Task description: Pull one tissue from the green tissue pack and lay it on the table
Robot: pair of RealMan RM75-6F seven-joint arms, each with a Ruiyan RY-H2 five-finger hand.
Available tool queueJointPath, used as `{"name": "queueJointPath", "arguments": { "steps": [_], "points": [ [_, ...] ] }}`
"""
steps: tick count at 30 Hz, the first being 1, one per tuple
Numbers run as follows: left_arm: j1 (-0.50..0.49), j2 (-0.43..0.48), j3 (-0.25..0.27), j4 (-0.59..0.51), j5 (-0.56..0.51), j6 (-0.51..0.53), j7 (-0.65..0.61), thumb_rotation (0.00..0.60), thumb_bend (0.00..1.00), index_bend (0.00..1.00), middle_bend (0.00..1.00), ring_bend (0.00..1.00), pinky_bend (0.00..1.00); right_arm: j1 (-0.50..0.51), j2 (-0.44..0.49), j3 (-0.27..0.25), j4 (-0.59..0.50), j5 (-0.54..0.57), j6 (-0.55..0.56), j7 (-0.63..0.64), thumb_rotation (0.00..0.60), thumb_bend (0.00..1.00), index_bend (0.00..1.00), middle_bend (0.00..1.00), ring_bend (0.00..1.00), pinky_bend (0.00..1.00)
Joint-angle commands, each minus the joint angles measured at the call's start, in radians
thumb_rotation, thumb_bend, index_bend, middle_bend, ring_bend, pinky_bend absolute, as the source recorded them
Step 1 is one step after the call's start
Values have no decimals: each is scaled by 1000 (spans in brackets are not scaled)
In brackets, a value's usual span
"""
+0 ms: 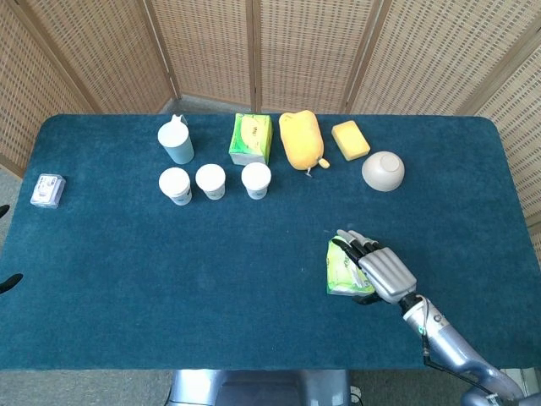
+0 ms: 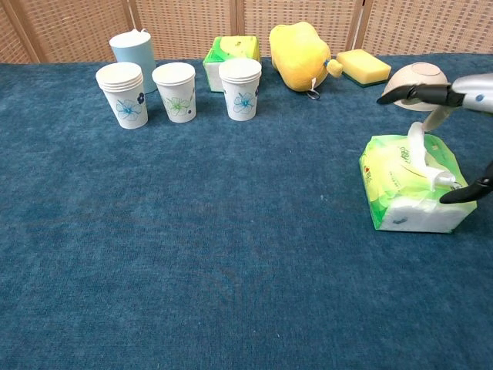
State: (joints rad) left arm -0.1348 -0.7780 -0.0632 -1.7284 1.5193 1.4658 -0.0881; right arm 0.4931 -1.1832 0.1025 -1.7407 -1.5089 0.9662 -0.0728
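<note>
The blue table (image 1: 127, 254) carries the green tissue pack (image 1: 345, 269) toward its front right corner. My right hand (image 1: 378, 266) hovers spread over the pack's right side, fingers apart, holding nothing, the tissue (image 2: 417, 142) untouched.

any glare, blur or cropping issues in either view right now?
Head view: even light, no glare, sharp; right hand covers part of the green tissue pack. Chest view: sharp, soft shadows; the hand is cropped by the right edge.
</note>
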Motion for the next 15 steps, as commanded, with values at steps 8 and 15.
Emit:
{"name": "queueJointPath", "arguments": {
  "steps": [8,15],
  "points": [
    [7,5,0,5,-16,-1,2,600,0,0,0,0,0,29,-56,1,92,33,-3,-13,600,44,289,275,140,242],
    [8,6,1,5,-17,-1,1,600,0,0,0,0,0,25,-60,-14,111,3,33,2,600,258,392,377,225,252]
  ]
}}
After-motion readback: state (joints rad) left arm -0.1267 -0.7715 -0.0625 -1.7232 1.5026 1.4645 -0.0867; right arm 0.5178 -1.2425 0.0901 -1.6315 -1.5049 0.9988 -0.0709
